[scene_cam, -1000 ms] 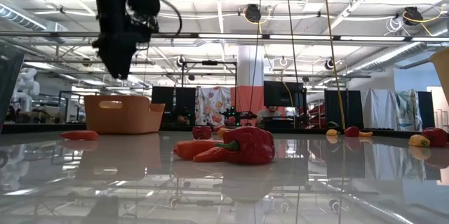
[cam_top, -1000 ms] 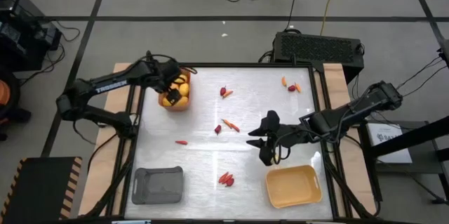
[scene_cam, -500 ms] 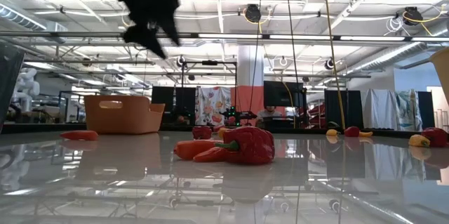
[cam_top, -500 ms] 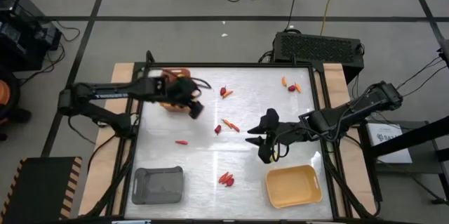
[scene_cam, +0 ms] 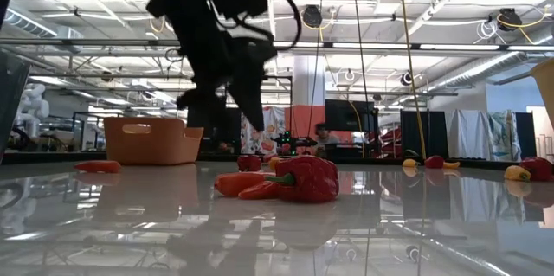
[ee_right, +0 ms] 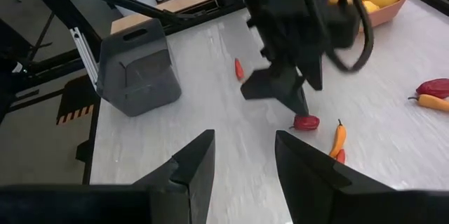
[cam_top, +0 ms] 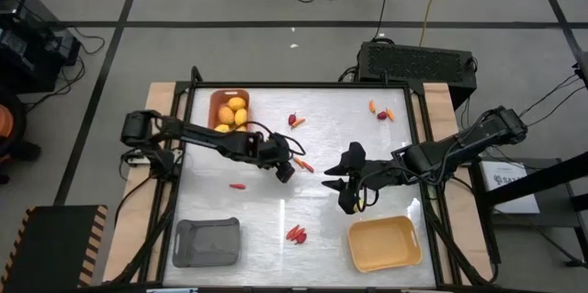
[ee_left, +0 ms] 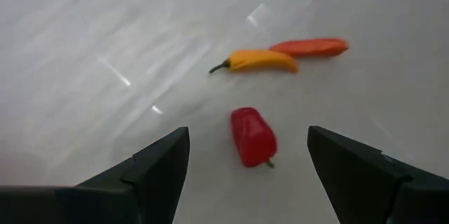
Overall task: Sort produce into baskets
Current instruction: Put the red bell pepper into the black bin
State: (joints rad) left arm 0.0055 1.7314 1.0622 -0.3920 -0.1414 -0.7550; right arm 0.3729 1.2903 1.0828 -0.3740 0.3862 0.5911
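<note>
My left gripper [cam_top: 284,170] hangs open just above a small red chilli-like piece [ee_left: 252,136] lying on the table near its middle. In the left wrist view its fingers stand on either side of the piece without touching it. A yellow-orange chilli [ee_left: 256,60] and an orange carrot-like stick [ee_left: 309,46] lie just beyond it. The orange-brown basket [cam_top: 229,112] at the far left holds several lemon-like fruits [cam_top: 235,105]. My right gripper [cam_top: 347,188] waits partly closed above the table, right of centre, with a small yellow piece between its fingers [ee_right: 200,155].
The grey basket [cam_top: 207,241] stands at the near left and the yellow basket [cam_top: 384,242] at the near right. Loose produce lies scattered: red pieces [cam_top: 295,233] near the front, a red chilli [cam_top: 238,185], a pair [cam_top: 294,120] at the far middle, and more [cam_top: 379,111] at the far right.
My left gripper has swung from above the orange-brown basket toward the table's middle and near side. It has sunk and tipped less steeply downward, and now hangs over the red piece. The lemons in the basket now show uncovered.
</note>
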